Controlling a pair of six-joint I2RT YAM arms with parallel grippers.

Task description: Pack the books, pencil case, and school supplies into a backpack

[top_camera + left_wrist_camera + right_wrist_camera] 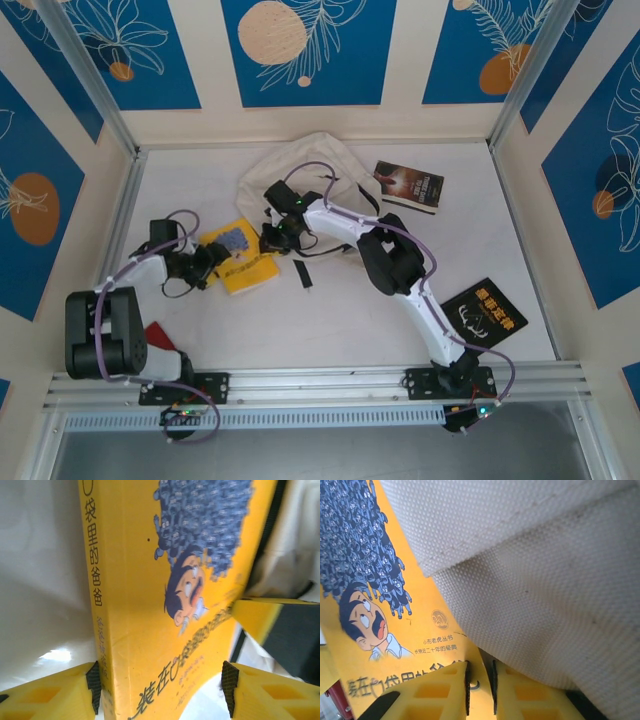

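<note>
Yellow book is sitting between left gripper's jaws, can't tell if clamped; right gripper seems to be at the book's edge, beside backpack. Next is sliding it inside.

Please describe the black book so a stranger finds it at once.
Find the right arm's base at the near edge of the table. Beyond it, slightly right, lies the black book. Its cover alone is black with yellow characters and a white emblem.
</note>
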